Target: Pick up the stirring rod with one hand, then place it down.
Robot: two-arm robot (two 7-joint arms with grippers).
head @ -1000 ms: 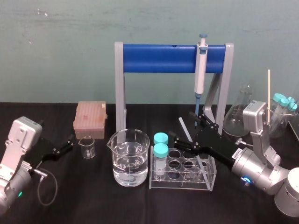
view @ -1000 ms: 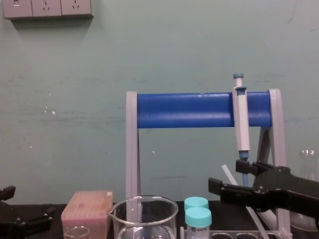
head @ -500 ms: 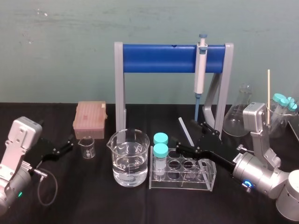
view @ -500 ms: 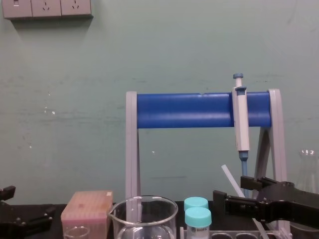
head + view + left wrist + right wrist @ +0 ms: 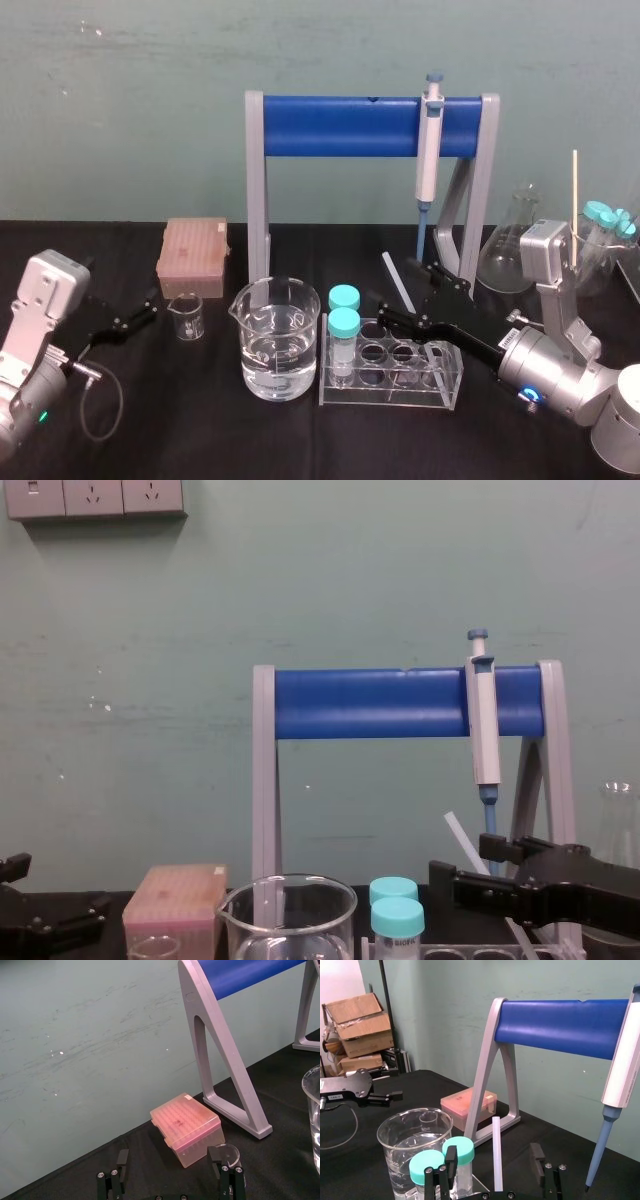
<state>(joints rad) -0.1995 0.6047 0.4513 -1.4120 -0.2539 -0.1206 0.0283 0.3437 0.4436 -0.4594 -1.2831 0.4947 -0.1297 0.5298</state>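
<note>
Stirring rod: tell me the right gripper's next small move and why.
Probably close the right gripper on the stirring rod. The rod leans in the test tube rack between the open fingers, untouched, and has stayed put while the gripper came down around it. The left gripper stays parked.

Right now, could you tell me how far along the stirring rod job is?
Done: the right tool straddles the rod leaning in the tube rack. In hand: nothing, it is open. Likely left: grip, lift, set down. The left tool rests by the small beaker.
</note>
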